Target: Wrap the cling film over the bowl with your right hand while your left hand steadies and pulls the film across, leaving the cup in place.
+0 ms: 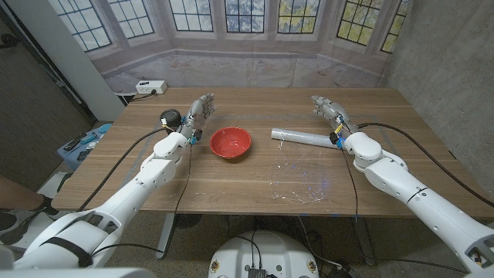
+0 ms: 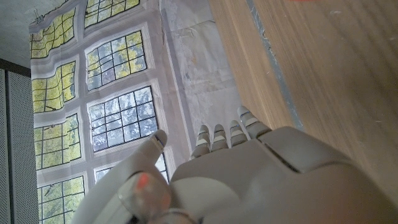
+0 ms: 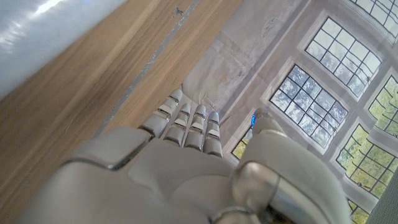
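The red bowl (image 1: 231, 143) sat on the wooden table (image 1: 255, 174) a little toward ten o'clock of the table's middle, upright and with nothing over it. At about three o'clock from the bowl, apart from it, lay the cling film roll (image 1: 302, 136) on its side, and a loose sheet of clear film (image 1: 301, 179) was spread flat on the wood toward six o'clock of the roll. The left hand (image 1: 197, 116) stood at roughly ten o'clock from the bowl, near its rim but not touching, fingers (image 2: 225, 135) extended side by side and holding nothing. The right hand (image 1: 330, 113) stood at about eleven o'clock of the roll's far end, just beside it, fingers (image 3: 186, 119) likewise straight and empty; I could not tell whether it touched the roll. A small black object (image 1: 170, 118) sat at nine o'clock of the left hand; what it was stayed unclear.
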